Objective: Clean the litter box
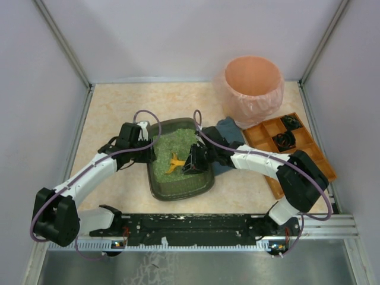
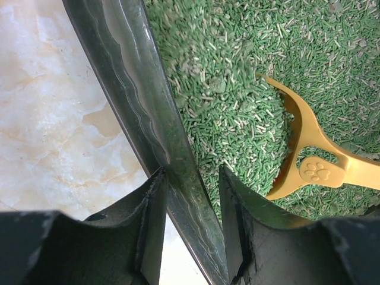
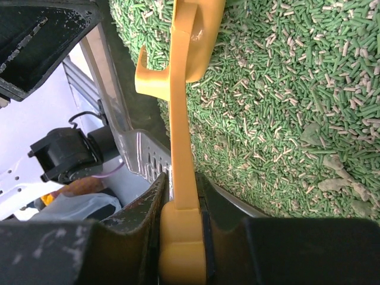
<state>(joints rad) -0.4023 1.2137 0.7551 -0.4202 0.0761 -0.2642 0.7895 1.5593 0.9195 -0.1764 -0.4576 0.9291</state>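
The dark litter box [image 1: 155, 178] with green litter [image 1: 178, 145] sits mid-table. My left gripper [image 1: 149, 149] is at its left rim; in the left wrist view the jaws [image 2: 191, 178] straddle the rim [image 2: 136, 89], part open, one finger outside, one over the litter [image 2: 237, 107]. My right gripper [image 1: 195, 160] reaches in from the right and is shut on the handle of a yellow scoop [image 1: 174, 163]. In the right wrist view the gripper [image 3: 181, 184] clamps the handle [image 3: 181, 119] above the litter [image 3: 285, 107]. The scoop head [image 2: 297, 136] rests in the litter.
A round pink-lined bin [image 1: 252, 83] stands at the back right. An orange compartmented tray [image 1: 297, 148] lies to the right of the box, with a blue cloth [image 1: 228, 127] between them. Walls enclose the table; a black rail [image 1: 196, 228] runs along the near edge.
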